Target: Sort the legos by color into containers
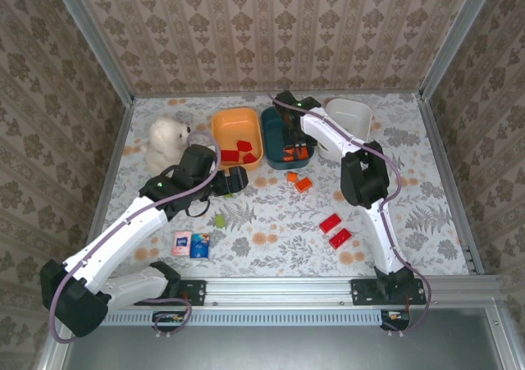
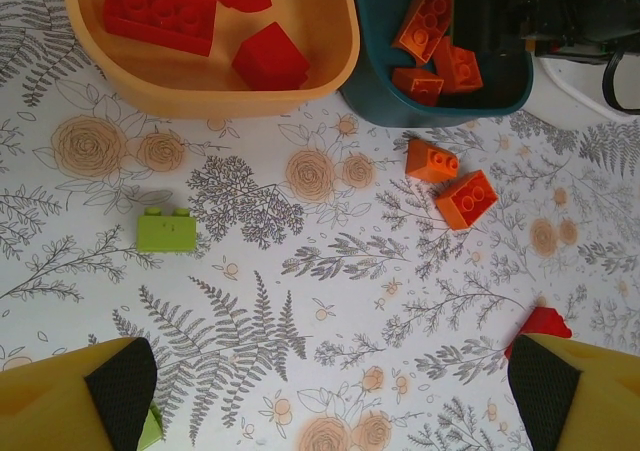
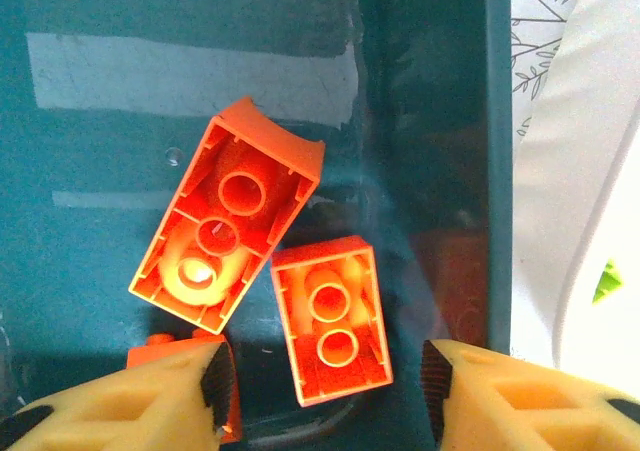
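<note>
My right gripper (image 3: 325, 381) (image 1: 290, 143) hangs open inside the dark teal bowl (image 3: 430, 91) (image 1: 271, 137). An upside-down orange lego (image 3: 332, 319) lies loose on the bowl floor between its fingers, with a gap on each side. A bigger orange lego (image 3: 228, 239) lies beside it, and a third (image 3: 160, 346) peeks from under one finger. My left gripper (image 2: 330, 386) (image 1: 234, 181) is open over bare table. Two orange legos (image 2: 432, 160) (image 2: 466, 198) and a green lego (image 2: 166, 232) lie ahead of it. The orange bowl (image 2: 210, 96) (image 1: 223, 125) holds red legos (image 2: 160, 11).
The white bowl (image 1: 351, 117) stands right of the teal one. Two red legos (image 1: 330, 222) (image 1: 340, 238) lie on the table at the right. A white stuffed bear (image 1: 166, 140) sits at the back left. A pink-and-blue packet (image 1: 191, 244) lies near the front.
</note>
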Robot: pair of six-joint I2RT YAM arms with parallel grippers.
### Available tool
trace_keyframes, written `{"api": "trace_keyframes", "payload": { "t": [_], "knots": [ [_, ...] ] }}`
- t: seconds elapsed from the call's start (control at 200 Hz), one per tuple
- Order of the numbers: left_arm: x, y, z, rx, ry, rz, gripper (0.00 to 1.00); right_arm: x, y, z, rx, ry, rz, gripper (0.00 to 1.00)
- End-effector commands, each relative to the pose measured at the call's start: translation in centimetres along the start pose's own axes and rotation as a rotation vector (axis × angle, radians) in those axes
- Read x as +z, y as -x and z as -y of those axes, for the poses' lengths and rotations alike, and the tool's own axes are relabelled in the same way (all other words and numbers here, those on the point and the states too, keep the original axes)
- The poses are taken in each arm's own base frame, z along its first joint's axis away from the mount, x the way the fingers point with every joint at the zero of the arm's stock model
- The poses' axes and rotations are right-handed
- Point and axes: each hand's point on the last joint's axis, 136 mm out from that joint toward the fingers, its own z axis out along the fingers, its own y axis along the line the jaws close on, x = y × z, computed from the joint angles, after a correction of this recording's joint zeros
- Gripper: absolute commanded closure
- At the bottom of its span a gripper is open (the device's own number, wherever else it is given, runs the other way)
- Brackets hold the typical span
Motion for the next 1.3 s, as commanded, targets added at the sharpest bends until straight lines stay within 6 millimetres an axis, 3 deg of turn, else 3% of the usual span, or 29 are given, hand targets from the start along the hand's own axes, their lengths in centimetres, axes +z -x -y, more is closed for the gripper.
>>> {"api": "trace_keyframes", "payload": {
  "t": [0.0,0.195,0.335,0.445,0.575,0.745,0.865,0.985,1.13,1.295],
  "knots": [
    [-0.1,-0.4,-0.5,0.012,0.014,-0.016,0.06,-4.4,1.7,0.5,0.016,0.035,0.07,0.42],
    [-0.1,-0.6,-0.4,0.034,0.015,-0.029,0.06,-11.8,3.7,1.0,0.041,0.116,0.221,0.42],
    [-0.1,-0.4,0.1,0.072,0.0,-0.038,0.07,-17.0,3.2,1.8,0.06,0.198,0.336,0.42],
    [0.4,-0.8,0.8,0.118,-0.017,-0.078,0.08,-19.3,0.7,3.0,0.092,0.238,0.378,0.42],
    [0.3,0.0,1.7,0.163,-0.017,-0.087,0.08,-20.9,-4.3,5.3,0.166,0.305,0.398,0.42],
    [0.8,1.4,5.0,0.181,-0.085,-0.104,0.08,-21.0,-12.2,7.3,0.22,0.403,0.341,0.38],
    [3.5,-0.7,8.1,0.28,-0.107,-0.204,0.08,-20.0,-17.4,8.9,0.267,0.419,0.261,0.35],
    [6.3,-4.4,12.1,0.479,-0.147,-0.303,0.09,-20.7,-20.9,11.3,0.353,0.413,0.256,0.34],
    [9.7,-9.2,16.0,0.645,-0.196,-0.428,0.19,-22.5,-23.2,14.0,0.433,0.399,0.301,0.35],
    [13.0,-14.0,17.9,0.787,-0.187,-0.538,0.27,-24.9,-24.6,16.5,0.481,0.402,0.378,0.35]
  ]
}}
